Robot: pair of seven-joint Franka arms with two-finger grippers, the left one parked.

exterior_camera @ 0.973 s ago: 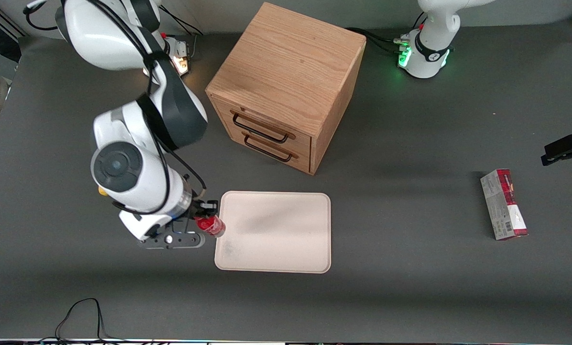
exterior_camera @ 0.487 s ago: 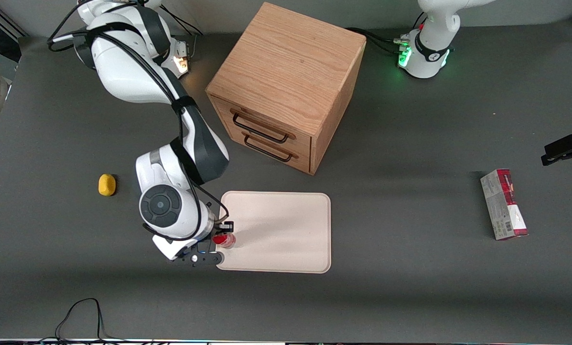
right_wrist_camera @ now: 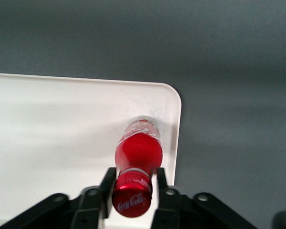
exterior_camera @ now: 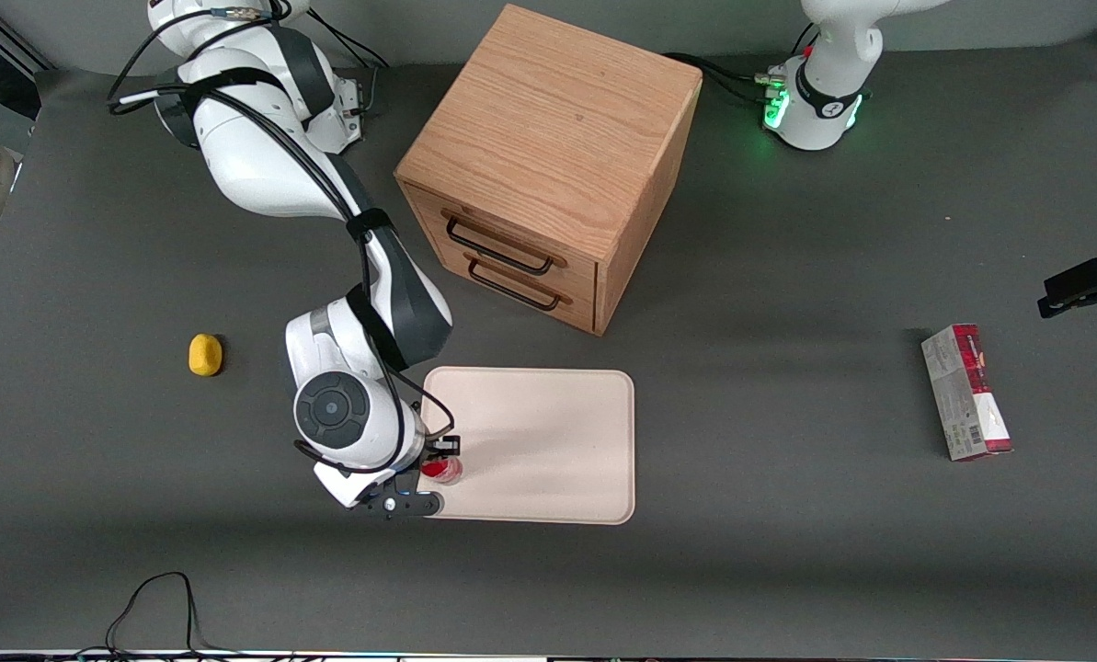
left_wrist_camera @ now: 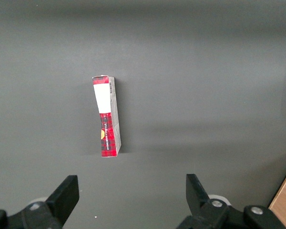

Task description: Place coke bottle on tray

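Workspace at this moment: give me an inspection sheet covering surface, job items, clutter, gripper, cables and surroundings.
Surface: dark grey table.
Job's things: coke bottle upright over a corner of the tray, near its rim; whether its base touches the tray, cannot tell.
Clutter: wooden drawer cabinet, drawers closed; red-and-grey carton box toward the parked arm's end; small yellow object toward the working arm's end.
Gripper: gripper opening around the coke bottle's neck.
Cables: black cable at the table edge nearest the front camera.
Surroundings: beige rounded object beyond the table, at the front view's left edge.

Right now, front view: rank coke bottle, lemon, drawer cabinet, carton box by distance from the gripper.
Gripper is over the tray's corner.
1. Coke bottle, in the gripper.
2. Drawer cabinet, farther from the camera; lemon, beside the working arm: too close to call.
3. Carton box, toward the parked arm's end.
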